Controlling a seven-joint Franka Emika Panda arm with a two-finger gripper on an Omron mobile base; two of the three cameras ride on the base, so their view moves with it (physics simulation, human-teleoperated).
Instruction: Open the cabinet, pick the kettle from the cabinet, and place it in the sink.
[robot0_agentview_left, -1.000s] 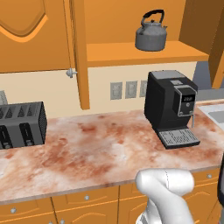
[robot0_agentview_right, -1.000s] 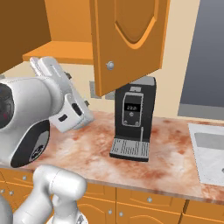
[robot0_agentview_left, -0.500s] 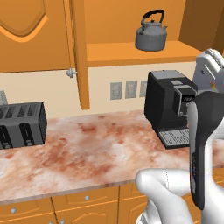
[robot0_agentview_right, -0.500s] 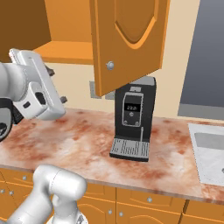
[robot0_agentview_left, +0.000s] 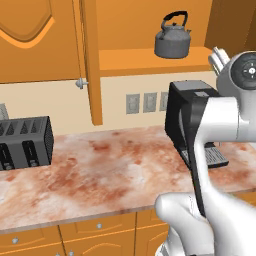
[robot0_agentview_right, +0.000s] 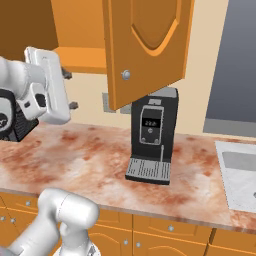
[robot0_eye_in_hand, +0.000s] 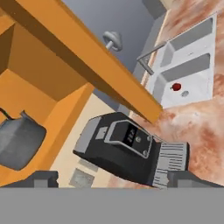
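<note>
Nearest me, the arm had swung up since a moment before, lifting the hand (robot0_agentview_right: 70, 90) from low over the worktop (robot0_agentview_left: 110, 170) to the height of the cabinet (robot0_agentview_left: 150, 30) shelf; its fingers (robot0_agentview_right: 73, 105) stood spread wide and held nothing. Beneath it the black coffee machine (robot0_agentview_right: 152, 135) had stayed where it was on the reddish marble. Beyond, both cabinet doors hung open as before, and the kettle (robot0_agentview_left: 172, 42) sat untouched on the shelf. Far off to the right, the sink (robot0_eye_in_hand: 188, 65) lay set into the worktop, its faucet (robot0_eye_in_hand: 148, 59) at the middle.
</note>
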